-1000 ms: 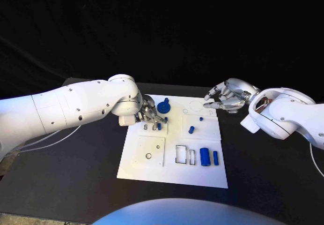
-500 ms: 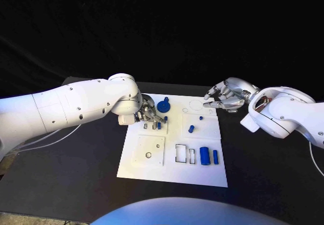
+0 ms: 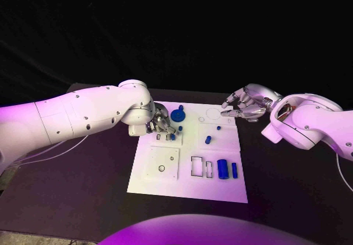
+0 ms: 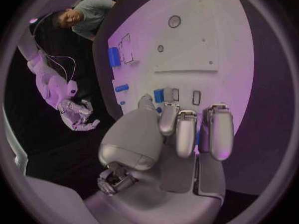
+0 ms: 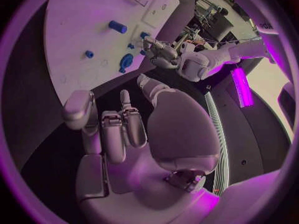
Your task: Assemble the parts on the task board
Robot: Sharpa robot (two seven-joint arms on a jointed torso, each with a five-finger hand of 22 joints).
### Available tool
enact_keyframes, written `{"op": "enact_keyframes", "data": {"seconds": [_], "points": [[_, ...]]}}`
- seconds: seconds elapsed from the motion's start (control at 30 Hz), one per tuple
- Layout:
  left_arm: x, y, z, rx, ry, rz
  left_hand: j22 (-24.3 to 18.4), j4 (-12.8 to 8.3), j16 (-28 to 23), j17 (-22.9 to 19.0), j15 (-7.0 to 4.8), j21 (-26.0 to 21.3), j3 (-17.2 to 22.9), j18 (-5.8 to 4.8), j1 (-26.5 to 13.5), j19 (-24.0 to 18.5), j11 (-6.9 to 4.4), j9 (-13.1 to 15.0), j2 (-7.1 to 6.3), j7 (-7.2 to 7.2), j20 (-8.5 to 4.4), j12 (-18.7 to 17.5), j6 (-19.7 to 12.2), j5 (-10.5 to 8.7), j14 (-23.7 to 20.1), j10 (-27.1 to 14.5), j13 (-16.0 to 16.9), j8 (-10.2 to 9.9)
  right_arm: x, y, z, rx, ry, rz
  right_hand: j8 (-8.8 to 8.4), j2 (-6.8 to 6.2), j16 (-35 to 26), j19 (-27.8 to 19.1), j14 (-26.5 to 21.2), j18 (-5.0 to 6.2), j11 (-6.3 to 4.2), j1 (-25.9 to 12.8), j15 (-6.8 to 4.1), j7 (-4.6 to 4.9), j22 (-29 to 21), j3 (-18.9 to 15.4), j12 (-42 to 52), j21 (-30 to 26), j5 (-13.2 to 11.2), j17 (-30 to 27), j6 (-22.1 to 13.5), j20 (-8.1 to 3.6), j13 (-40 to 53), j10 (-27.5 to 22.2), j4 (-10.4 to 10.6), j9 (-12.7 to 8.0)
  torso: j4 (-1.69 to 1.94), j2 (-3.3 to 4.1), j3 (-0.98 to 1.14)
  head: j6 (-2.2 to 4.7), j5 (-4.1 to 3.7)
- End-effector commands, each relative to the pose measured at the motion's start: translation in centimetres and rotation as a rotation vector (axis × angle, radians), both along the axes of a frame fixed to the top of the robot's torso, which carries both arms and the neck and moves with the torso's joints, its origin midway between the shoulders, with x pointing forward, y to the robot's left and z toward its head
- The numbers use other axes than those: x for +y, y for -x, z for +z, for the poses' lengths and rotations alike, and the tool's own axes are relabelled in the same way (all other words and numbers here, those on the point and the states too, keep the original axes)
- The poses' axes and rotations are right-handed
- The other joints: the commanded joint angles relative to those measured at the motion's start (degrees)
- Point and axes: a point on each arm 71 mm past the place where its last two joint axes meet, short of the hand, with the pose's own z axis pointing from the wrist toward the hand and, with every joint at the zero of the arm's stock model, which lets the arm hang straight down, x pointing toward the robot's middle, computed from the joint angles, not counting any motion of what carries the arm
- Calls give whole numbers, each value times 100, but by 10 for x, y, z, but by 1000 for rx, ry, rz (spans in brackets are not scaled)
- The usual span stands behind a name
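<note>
Nothing has moved since a second ago. Your left hand (image 3: 162, 124) still hovers just above a small blue part (image 3: 172, 136) at the task board (image 3: 187, 186); your right hand (image 3: 246, 106) hovers open-fingered, holding nothing

Left robot hand (image 3: 161, 125) hides part (blue) (image 3: 171, 136).

The left hand (image 4: 181, 134) hangs over the white task board (image 4: 212, 45), fingers curled downward close to a small blue part (image 4: 159, 95) beside rectangular slots. Two more blue parts (image 4: 114, 56) lie along the board's edge. The right hand (image 4: 77, 113) hovers well apart.
</note>
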Motion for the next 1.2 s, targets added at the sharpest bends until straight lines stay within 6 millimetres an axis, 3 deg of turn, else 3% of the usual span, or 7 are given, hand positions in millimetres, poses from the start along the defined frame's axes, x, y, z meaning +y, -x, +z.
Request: {"op": "enact_keyframes", "data": {"seconds": [0.03, 0.37, 0.47, 0.6, 0.9, 1.07, 1.2], "points": [[-3, 2, 0, 21, 3, -21, 636, 22, 21, 1509, -40, -21, -162, -40, -28, 30, -138, -1, -50, -4, -49, -22, -43, 24, 607, 100, 3, 20, 2, 1, -1, 5, 13, 17, 37, -18, 23, -34, 597, 35, -7, -40, -8, 10, -9, -2, -34, -19, 37, 1508, -17, -8, 470, -30, 22, 8, 1, 0, 2, -2, -2], [-4, 2, 0, 16, 10, -12, 644, 1, 21, 1509, -64, -24, -80, -40, 104, 32, -172, 19, 32, -49, -65, -39, -14, 94, 607, 91, -7, 98, 2, 0, -1, 8, 14, 20, 37, -18, 23, -34, 597, 35, -7, -40, -8, 10, -9, -2, -34, -19, 37, 1508, -17, -8, 470, -30, 22, 8, 1, 1, 1, -9, -7], [-4, 2, 0, 16, 13, -9, 644, 5, 21, 1509, -79, -32, -15, -39, 253, 28, -186, 23, 74, -62, -83, -54, -41, -91, 607, 83, -14, 133, 2, 0, -1, 8, 15, 20, 37, -18, 23, -34, 597, 35, -7, -40, -8, 10, -9, -2, -34, -19, 37, 1508, -17, -8, 470, -30, 22, 8, -1, 2, 0, -11, -8], [-4, 2, 0, 16, 15, -7, 649, 2, 21, 1509, -91, -35, 88, -40, 421, 29, -198, 20, 123, -74, -96, -62, -64, -196, 607, 81, -11, 157, 2, 0, -1, 9, 16, 21, 37, -18, 23, -34, 597, 35, -7, -40, -8, 10, -9, -2, -34, -19, 37, 1508, -17, -8, 470, -30, 22, 8, 0, 6, 0, -16, -8], [-5, 2, 0, 17, 16, -7, 658, -1, 21, 1509, -102, -37, 225, -40, 578, 31, -214, 21, 159, -91, -107, -75, -68, -293, 607, 75, -15, 194, 3, 0, -2, 12, 17, 23, 49, -19, 23, -36, 597, 36, -9, -32, -10, 8, -12, 6, -32, -28, 41, 1508, -17, -8, 472, -28, 26, 18, 1, 0, 1, -36, -15], [-5, 1, 0, 18, 16, -7, 667, 15, 21, 1509, -112, -45, 500, -41, 729, 30, -224, 7, 164, -94, -124, -84, -103, -777, 607, 76, -2, 228, 3, 0, -2, 14, 18, 24, 49, -19, 23, -36, 597, 36, -9, -32, -10, 8, -12, 6, -32, -28, 41, 1508, -17, -8, 472, -28, 26, 18, 0, 0, 0, -39, -16], [-5, 1, 0, 19, 14, -6, 670, 16, 21, 1509, -114, -45, 553, -41, 733, 31, -222, 2, 164, -96, -124, -88, -107, -845, 607, 74, -4, 232, 3, 0, -2, 15, 18, 25, 49, -19, 23, -36, 597, 36, -9, -32, -10, 8, -12, 6, -32, -28, 41, 1508, -17, -8, 472, -28, 26, 18, -2, 0, 0, -47, -22]]}}
